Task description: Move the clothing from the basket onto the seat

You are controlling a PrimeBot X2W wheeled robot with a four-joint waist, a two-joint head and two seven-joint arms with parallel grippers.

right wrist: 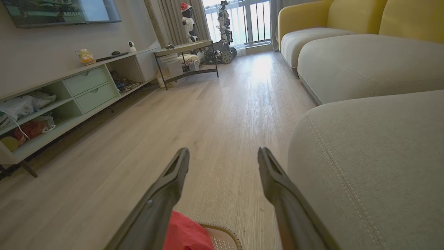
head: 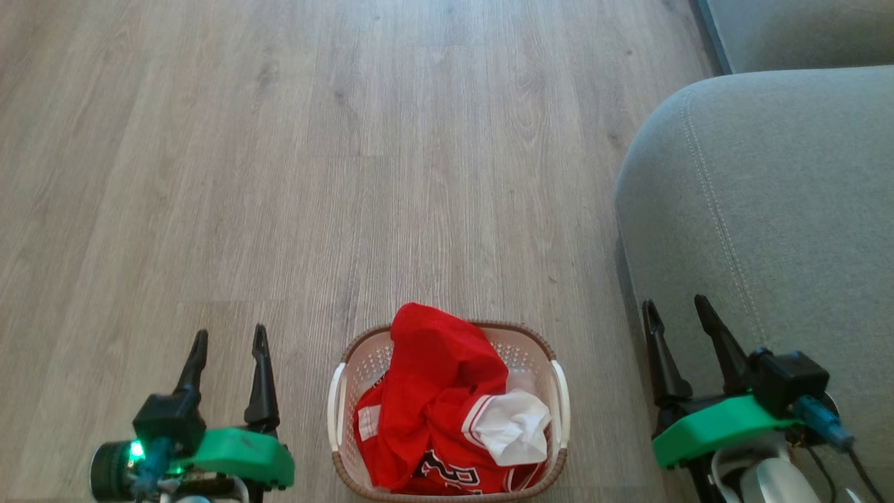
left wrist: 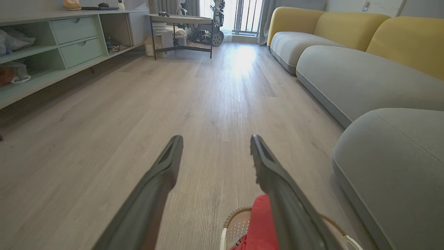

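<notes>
The white perforated basket (head: 559, 391) with a brown rim stands on the floor at the bottom centre of the head view. Red clothing (head: 436, 391) with white lining and black lettering is heaped in it, bulging above the rim. The clothing (left wrist: 262, 225) and the basket (left wrist: 236, 227) also show low in the left wrist view, and the clothing (right wrist: 187, 234) low in the right wrist view. My left gripper (head: 230, 342) hangs open left of the basket, nothing between its fingers. My right gripper (head: 676, 311) is open to the basket's right, over the edge of the grey-green seat (head: 782, 195).
Pale wood floor (head: 314, 175) stretches ahead. More sofa cushions with yellow backs (left wrist: 347, 24) run along the right wall. A low shelf unit with drawers (left wrist: 69, 41) lines the left wall, and a small table (right wrist: 187, 59) stands far ahead near the window.
</notes>
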